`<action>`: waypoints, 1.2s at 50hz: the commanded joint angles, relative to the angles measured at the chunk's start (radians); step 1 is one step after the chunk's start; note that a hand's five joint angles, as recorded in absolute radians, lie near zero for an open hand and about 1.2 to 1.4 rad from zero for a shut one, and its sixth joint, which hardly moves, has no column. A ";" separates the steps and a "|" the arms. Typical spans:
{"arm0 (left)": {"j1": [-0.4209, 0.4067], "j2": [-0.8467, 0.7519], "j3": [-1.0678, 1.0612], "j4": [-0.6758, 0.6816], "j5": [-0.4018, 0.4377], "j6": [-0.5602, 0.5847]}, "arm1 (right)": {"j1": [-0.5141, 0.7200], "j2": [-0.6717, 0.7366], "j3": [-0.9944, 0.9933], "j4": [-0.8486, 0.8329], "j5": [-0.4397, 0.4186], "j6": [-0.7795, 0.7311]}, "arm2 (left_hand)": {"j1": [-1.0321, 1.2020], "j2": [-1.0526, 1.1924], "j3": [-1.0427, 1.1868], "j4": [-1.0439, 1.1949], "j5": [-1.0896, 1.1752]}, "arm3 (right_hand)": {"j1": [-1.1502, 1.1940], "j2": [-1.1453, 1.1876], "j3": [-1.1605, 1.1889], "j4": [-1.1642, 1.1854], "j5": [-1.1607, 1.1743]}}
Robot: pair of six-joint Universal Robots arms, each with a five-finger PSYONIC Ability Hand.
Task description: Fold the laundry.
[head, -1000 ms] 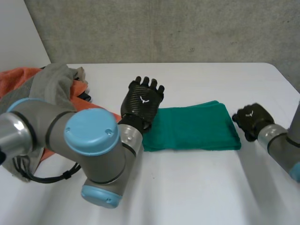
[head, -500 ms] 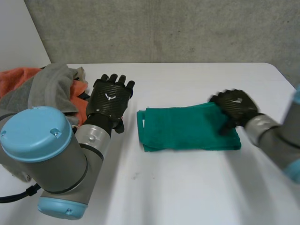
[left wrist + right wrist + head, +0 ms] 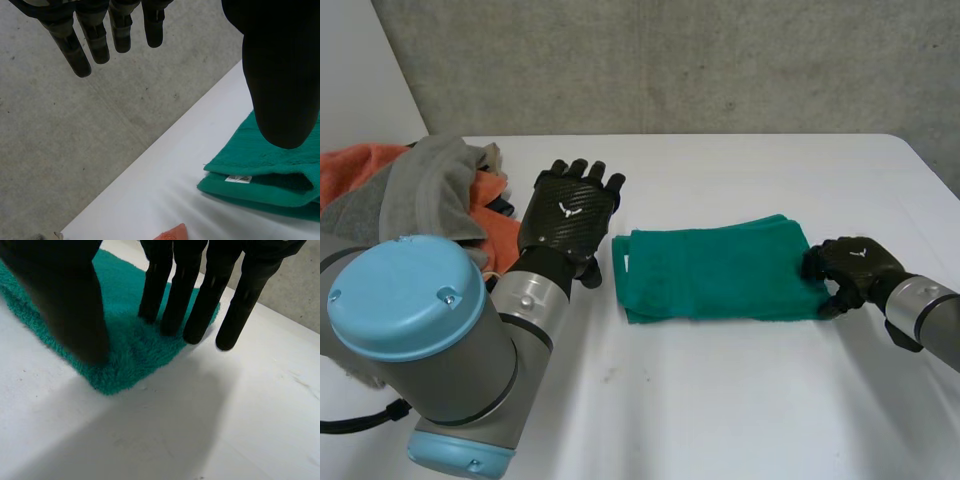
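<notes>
Orange and grey laundry heap point(image 3: 415, 185) sits far left. The left hand point(image 3: 568, 212), fingers straight and empty, hovers just left of the folded green towel point(image 3: 720, 272) lying mid-table point(image 3: 740, 410). The right hand point(image 3: 850, 268) curls half-closed fingers at its right end. Soft, limp, light: best pinched at corners.

The head camera sits high on the robot's side of the green towel point(image 3: 720, 275), between the arms, looking down across the white table point(image 3: 720, 400) to the concrete wall point(image 3: 670, 60). The left wrist camera looks past the left hand point(image 3: 277, 85) at the towel's labelled end and that wall. The right wrist camera hangs close over the towel's opposite end, behind the right hand point(image 3: 200, 300). All three views share the towel.
</notes>
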 commanded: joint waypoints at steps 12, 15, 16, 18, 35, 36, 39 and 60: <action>0.002 0.018 -0.013 0.000 -0.002 -0.001 | 0.019 -0.066 -0.051 -0.009 0.232 -0.164 | -0.008 -0.020 -0.022 -0.015 -0.043 | 0.665 0.675 0.658 0.658 0.658; 0.006 0.035 -0.016 0.000 -0.002 -0.001 | 0.081 -0.100 -0.077 -0.006 0.246 -0.243 | -0.011 -0.023 -0.025 -0.018 -0.046 | 0.665 0.675 0.658 0.658 0.658; 0.006 0.038 -0.018 0.000 -0.002 -0.001 | 0.164 -0.106 -0.094 -0.015 0.246 -0.295 | -0.011 -0.023 -0.025 -0.018 -0.046 | 0.665 0.675 0.658 0.658 0.658; 0.011 0.045 -0.016 0.001 -0.003 -0.004 | 0.258 -0.103 -0.120 -0.026 0.248 -0.338 | -0.011 -0.023 -0.025 -0.018 -0.046 | 0.665 0.675 0.658 0.658 0.658; 0.026 0.031 0.037 0.014 -0.006 -0.004 | 0.615 0.015 -0.128 -0.123 0.157 -0.277 | -0.011 -0.023 -0.025 -0.018 -0.046 | -0.117 -0.107 -0.124 -0.124 -0.124; 0.026 0.023 0.050 0.014 -0.006 -0.004 | 0.603 0.003 -0.131 -0.124 0.154 -0.247 | -0.011 -0.023 -0.025 -0.018 -0.046 | -0.199 -0.189 -0.206 -0.206 -0.206; 0.011 -0.036 0.121 0.014 -0.006 -0.004 | 0.500 -0.075 -0.129 -0.117 0.143 -0.067 | -0.005 -0.017 -0.019 -0.012 -0.040 | -0.426 -0.416 -0.433 -0.433 -0.433; -0.115 -0.580 0.755 -0.187 0.098 -0.050 | 0.225 0.042 -0.354 0.179 0.051 0.398 | 0.007 -0.005 -0.007 0.000 -0.028 | -0.443 -0.434 -0.451 -0.451 -0.451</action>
